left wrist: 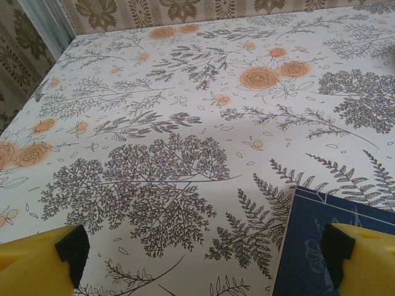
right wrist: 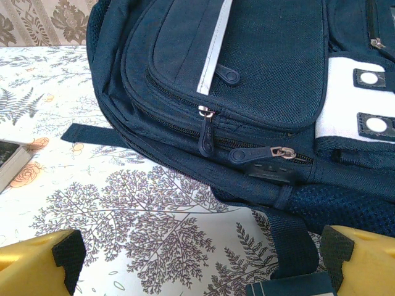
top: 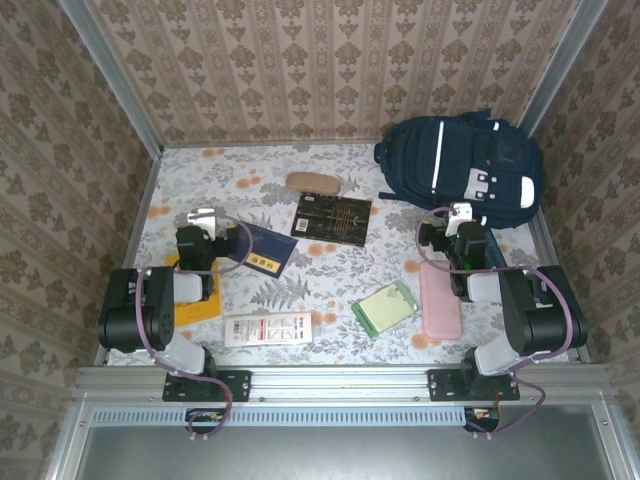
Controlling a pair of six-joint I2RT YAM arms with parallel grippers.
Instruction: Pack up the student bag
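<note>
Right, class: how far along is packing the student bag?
Done: nothing; the backpack looks zipped shut. In hand: nothing; the left pincer and right pincer are open and empty. Still to do: opening it and packing the dark book, pink case, green notepad and the rest on the table.

left arm is folded by the left edge of the tabletop | left gripper is held wide apart, nothing gripped | right arm is folded by the right edge | right gripper is held wide apart, nothing gripped

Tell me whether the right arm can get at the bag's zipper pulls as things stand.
Probably yes. The right gripper is open and faces the student bag; its zipper pulls lie straight ahead, with a strap and a dark blue item partly between.
</note>
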